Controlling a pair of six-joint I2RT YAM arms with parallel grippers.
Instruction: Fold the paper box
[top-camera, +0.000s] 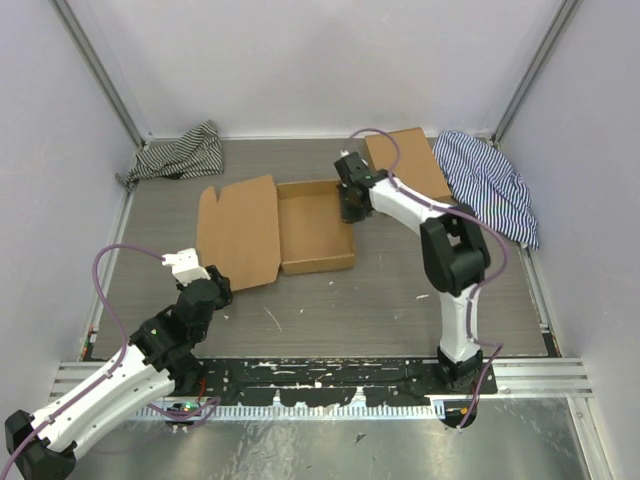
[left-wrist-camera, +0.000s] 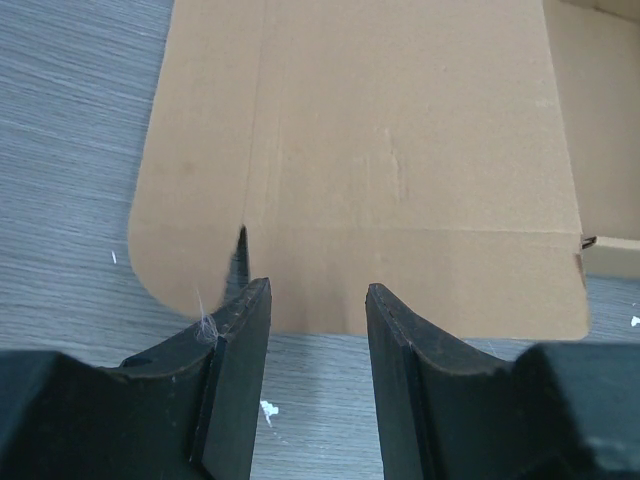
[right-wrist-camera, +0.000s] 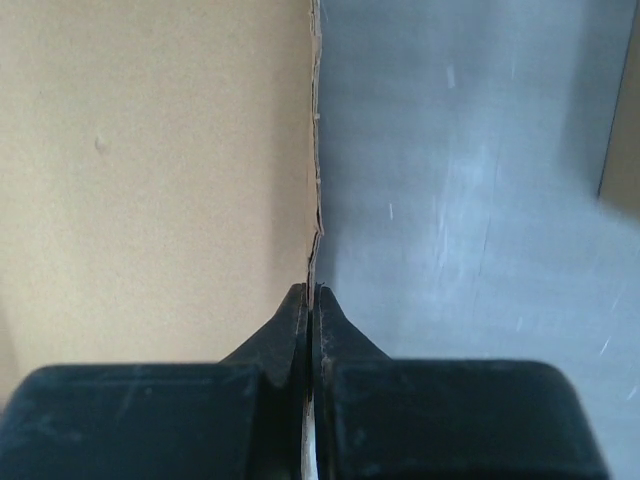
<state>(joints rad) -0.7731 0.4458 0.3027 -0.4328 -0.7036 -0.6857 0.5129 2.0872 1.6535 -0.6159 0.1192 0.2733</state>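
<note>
The paper box (top-camera: 270, 228) lies in the middle of the table, its tray part on the right with walls up and its wide lid flap (top-camera: 238, 232) flat to the left. My left gripper (top-camera: 216, 287) is open and empty, just short of the lid flap's near edge (left-wrist-camera: 400, 320). My right gripper (top-camera: 350, 205) is shut on the box's upright right wall (right-wrist-camera: 312, 200), whose thin edge runs up between the fingers, with the box's inside on the left.
A second, flat brown cardboard piece (top-camera: 408, 160) lies at the back right. A striped cloth (top-camera: 495, 182) lies beside it at the right, and another striped cloth (top-camera: 180, 155) at the back left. Grey side walls enclose the table.
</note>
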